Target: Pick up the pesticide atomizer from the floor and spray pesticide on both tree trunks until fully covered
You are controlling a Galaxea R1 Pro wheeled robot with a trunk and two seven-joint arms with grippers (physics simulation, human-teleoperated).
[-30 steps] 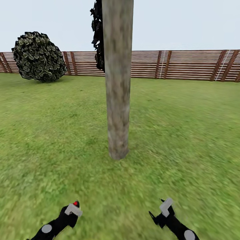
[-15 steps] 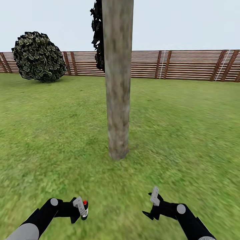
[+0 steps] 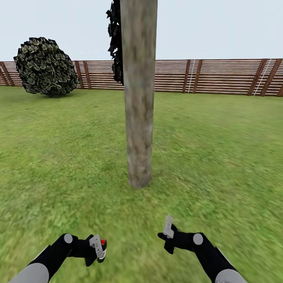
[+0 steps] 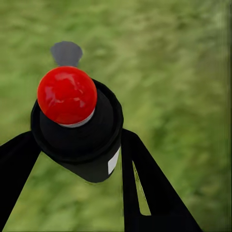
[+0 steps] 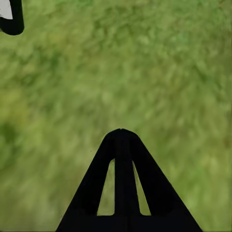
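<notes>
At seven o'clock in the head view, my left tool (image 3: 97, 248) is clamped on the pesticide atomizer (image 4: 77, 125); the right tool (image 3: 168, 232) is together, empty. From this distance, spray could miss the tree trunk (image 3: 138, 94) at twelve o'clock.

A fenced garden outdoors: green lawn (image 3: 220, 157) runs to a far brown slatted wooden fence (image 3: 220, 76), a thick pale tree trunk (image 3: 138, 94) stands centrally, a rounded bush (image 3: 45, 67) far left beneath pale sky.
</notes>
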